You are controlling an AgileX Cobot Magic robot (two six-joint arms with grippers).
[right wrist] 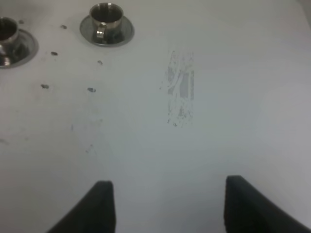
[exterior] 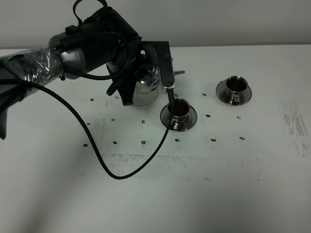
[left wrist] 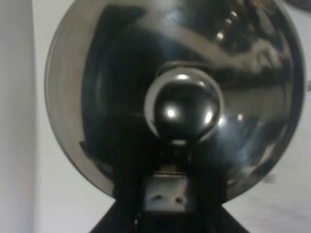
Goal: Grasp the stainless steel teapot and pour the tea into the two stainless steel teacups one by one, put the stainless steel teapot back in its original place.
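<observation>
The stainless steel teapot [exterior: 146,88] is held upright in the air over the back left of the table, its spout pointing right toward the nearer teacup [exterior: 179,112]. My left gripper [exterior: 127,90] is shut on its side handle, mostly hidden under the arm. The left wrist view is filled by the teapot [left wrist: 175,97] lid and knob, with the left gripper [left wrist: 165,211] at the riveted handle. Both teacups hold dark reddish tea; the farther teacup [exterior: 234,89] sits to the right. The original place is hidden. My right gripper [right wrist: 165,204] hangs open over bare table, with the teacups [right wrist: 106,19] far off.
A black cable [exterior: 97,155] loops from the left arm across the table in front of the nearer cup. Small dark marks dot the white table [exterior: 218,184], and a scuffed patch [exterior: 294,124] lies at the right.
</observation>
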